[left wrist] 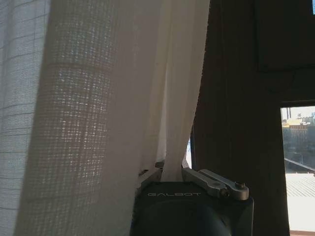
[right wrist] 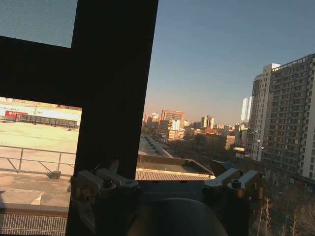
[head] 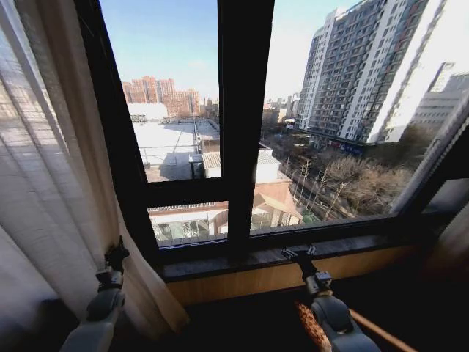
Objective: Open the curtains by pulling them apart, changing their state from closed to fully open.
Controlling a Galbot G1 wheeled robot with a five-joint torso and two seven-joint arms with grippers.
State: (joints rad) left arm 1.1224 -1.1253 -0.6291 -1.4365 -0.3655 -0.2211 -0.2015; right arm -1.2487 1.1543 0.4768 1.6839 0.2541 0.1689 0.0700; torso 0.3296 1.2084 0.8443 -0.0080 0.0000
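Head view has the curtains (head: 51, 183) gathered at the robot's left side of the window, with the left pincer (head: 116, 257) raised right against their bunched inner edge; whether it pinches fabric cannot be told from there. Left wrist view settles it: a fold of the sheer, grid-woven cloth (left wrist: 113, 108) drops straight into the left pincer (left wrist: 170, 173), whose jaws are narrowed onto that fold, and the dark window frame stands just beyond it. Head view also places the right pincer (head: 299, 254) low before the window sill (head: 344, 248), beside the dark window frame (head: 245, 110) and well apart from the curtains. Right wrist view shows the right pincer (right wrist: 167, 183) spread wide, holding nothing, with the window frame (right wrist: 115, 83) and city straight ahead
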